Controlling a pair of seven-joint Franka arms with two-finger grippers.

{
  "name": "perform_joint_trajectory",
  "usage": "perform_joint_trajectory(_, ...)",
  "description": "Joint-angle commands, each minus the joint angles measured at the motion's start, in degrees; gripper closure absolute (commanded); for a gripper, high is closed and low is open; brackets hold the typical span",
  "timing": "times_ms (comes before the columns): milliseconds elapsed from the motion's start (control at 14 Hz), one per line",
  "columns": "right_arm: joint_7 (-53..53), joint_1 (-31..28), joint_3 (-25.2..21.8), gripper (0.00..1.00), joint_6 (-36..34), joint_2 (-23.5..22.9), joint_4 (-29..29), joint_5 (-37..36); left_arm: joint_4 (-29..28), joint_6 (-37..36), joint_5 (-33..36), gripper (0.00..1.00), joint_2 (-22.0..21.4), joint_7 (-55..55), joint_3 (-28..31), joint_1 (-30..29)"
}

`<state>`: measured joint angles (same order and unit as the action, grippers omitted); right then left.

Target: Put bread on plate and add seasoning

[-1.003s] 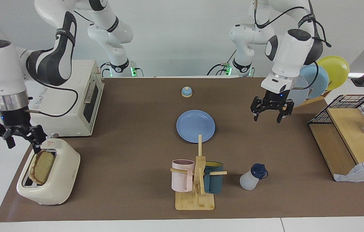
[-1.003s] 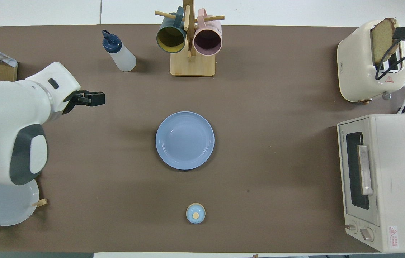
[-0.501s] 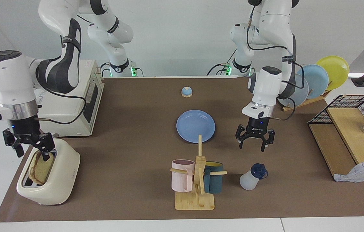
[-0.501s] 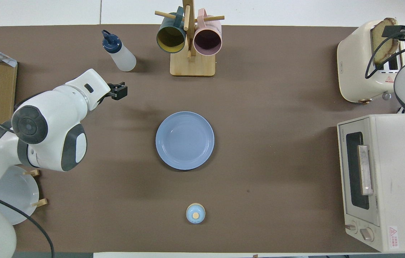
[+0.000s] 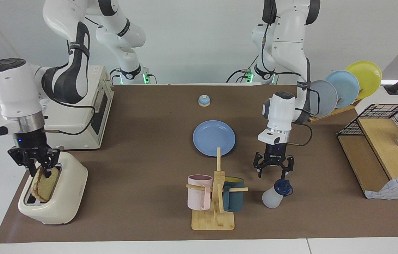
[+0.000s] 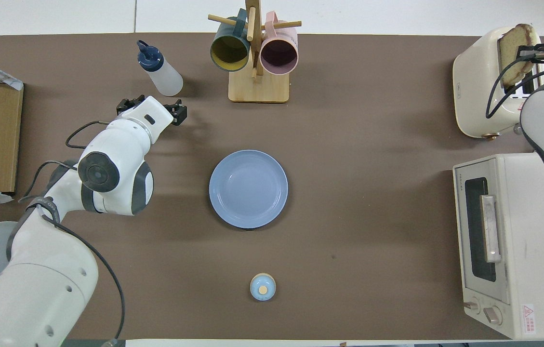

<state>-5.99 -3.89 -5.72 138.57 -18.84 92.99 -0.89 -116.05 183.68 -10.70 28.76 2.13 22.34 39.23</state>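
On the brown table [image 5: 142,148], the plate [image 5: 214,138] is left bare for bread [image 5: 45,179]. The slice is straddled in the toaster [image 5: 54,197] by the right gripper [image 5: 36,165], grip not discernible; the left gripper [image 5: 273,168] is spread beside the seasoning [image 5: 275,194].

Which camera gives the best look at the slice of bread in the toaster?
The facing view: the bread shows its broad speckled face standing in the toaster slot. The overhead view shows less of it, partly crossed by a dark cable.

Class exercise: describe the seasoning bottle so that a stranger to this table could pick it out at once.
Find the wooden mug rack holding two mugs. Beside it, toward the left arm's end, stands a small translucent white plastic bottle with a navy-blue cap. Its neighbours are opaque mugs; it alone is see-through and capped.
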Motion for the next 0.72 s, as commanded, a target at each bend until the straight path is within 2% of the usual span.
perform_joint_trajectory(0, -3.83, -0.24, 0.27, 1.00, -0.48, 1.09, 0.97, -0.16, 3.02, 1.15, -3.62, 0.00, 3.41, 0.77, 5.26, 5.33)
perform_joint_trajectory(143, -5.34, -0.15, 0.44, 1.00, -7.39, 1.09, -3.14, -0.78, 5.82, 0.98, -5.20, 0.00, 5.77, 0.77, 5.43, 5.33)
perform_joint_trajectory(287, -4.73, 2.82, 1.58, 1.00, -19.51, 1.35, -9.64, -1.04, 7.85, 0.89, -5.47, 0.00, 8.15, 0.77, 5.52, 4.98)
perform_joint_trajectory(501, 1.38, 8.79, 1.68, 1.00, -28.85, 5.99, -10.55, -0.86, 9.17, 0.45, -5.47, 0.00, 8.42, 1.48, 5.61, 4.45)
perform_joint_trajectory(645, 7.90, 14.50, 1.76, 1.00, -31.86, 7.15, -10.81, -1.65, 9.79, 0.45, -5.56, 0.00, 8.85, 2.35, 5.61, 4.36)
